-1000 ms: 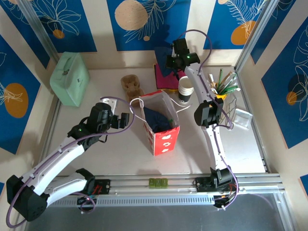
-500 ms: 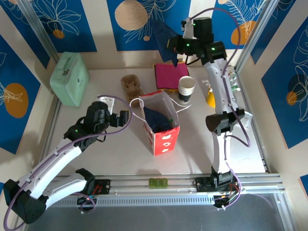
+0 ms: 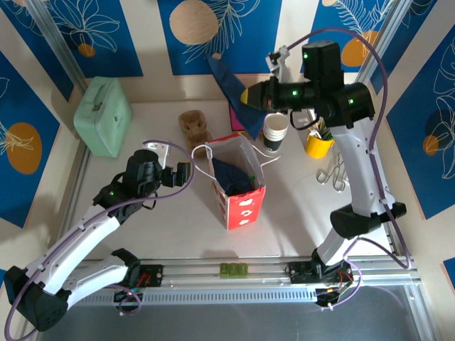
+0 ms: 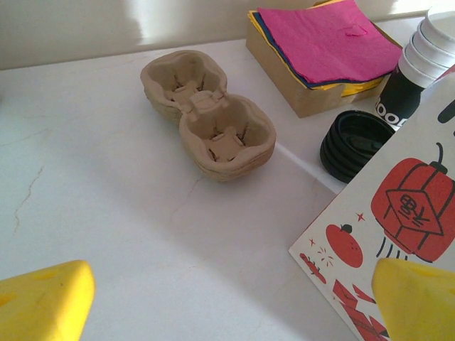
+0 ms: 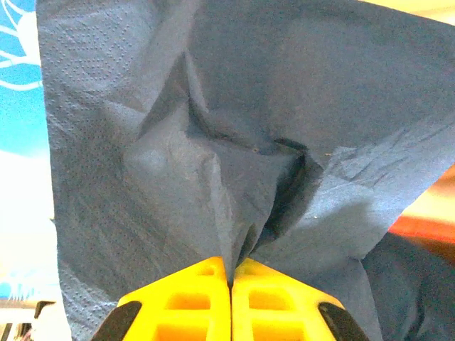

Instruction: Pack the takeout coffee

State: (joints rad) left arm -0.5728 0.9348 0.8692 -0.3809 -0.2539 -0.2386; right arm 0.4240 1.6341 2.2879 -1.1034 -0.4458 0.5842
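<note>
The takeout coffee is out of view. High above the back of the table, my right gripper [image 3: 250, 95] [image 5: 229, 278] is shut on a dark blue napkin [image 3: 227, 79] [image 5: 213, 142], which hangs crumpled from the pinched fingertips. The red-and-white paper bag [image 3: 242, 202] [image 4: 398, 213] stands open mid-table with something dark blue inside. My left gripper [image 3: 183, 176] [image 4: 231, 305] is open just left of the bag, well above bare table, one yellow fingertip [image 4: 43, 302] at each lower corner of the left wrist view.
A stack of dark paper cups [image 3: 275, 131] [image 4: 419, 64] stands behind the bag beside black lids [image 4: 353, 144]. A napkin pile topped in pink [image 4: 327, 42], a pulp cup carrier [image 3: 193, 126] [image 4: 206, 114], a yellow cup of sticks [image 3: 320, 144] and a mint-green box [image 3: 103, 116] line the back.
My right arm rose from the napkin pile with the blue napkin pinched and swung it up and leftward. My left arm barely moved.
</note>
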